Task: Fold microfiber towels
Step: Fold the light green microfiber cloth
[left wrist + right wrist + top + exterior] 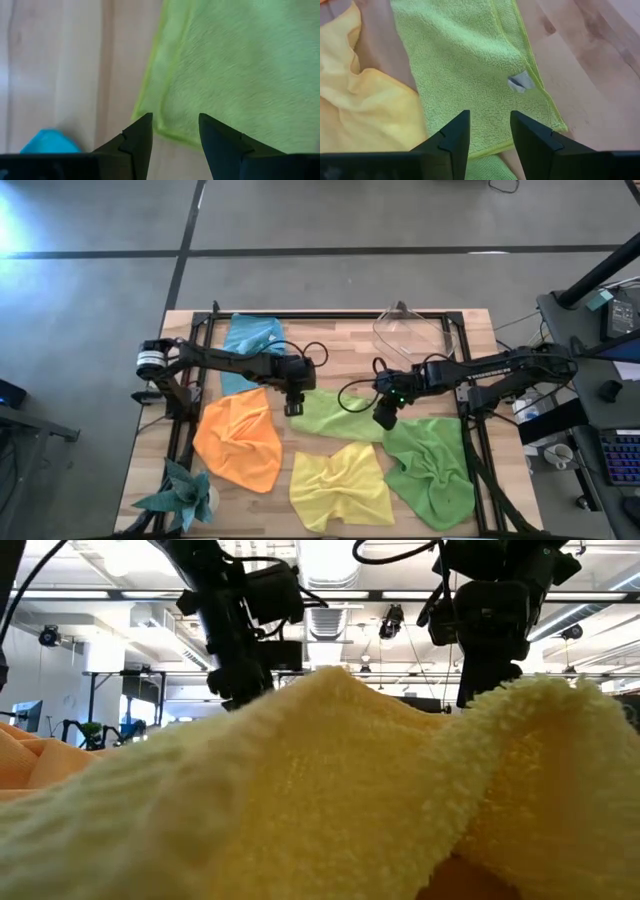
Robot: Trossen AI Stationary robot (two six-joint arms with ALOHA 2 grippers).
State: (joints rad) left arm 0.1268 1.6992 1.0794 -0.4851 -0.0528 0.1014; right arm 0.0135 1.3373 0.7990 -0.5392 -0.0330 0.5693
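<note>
Two dark robot arms meet over a wooden worktop (340,350) strewn with microfiber towels. The left gripper (295,402) hangs above one end of the lime green towel (335,415), its jaws spread with a clear gap between them and nothing held; in the left wrist view (175,145) the towel's hemmed corner lies directly beneath and beyond those jaws, bare wood to one side. The right gripper (385,417) hovers over the opposite end of the same towel, where it meets the darker green towel (432,470); its jaws also stand apart and empty (490,142), with the lime green cloth and its small white label (520,82) just ahead of the fingertips. The yellow towel (340,485) lies crumpled just beside the lime green one, on the near side of both sets of jaws, and fills the low view (320,800) in front of the two grippers. The orange towel (240,440) rests rumpled just beside the left jaws, the blue towel (250,345) behind them under the left arm. A clear plastic container (410,330) sits behind the right jaws, and a teal spiky ornament (185,495) occupies the corner well apart from both.
</note>
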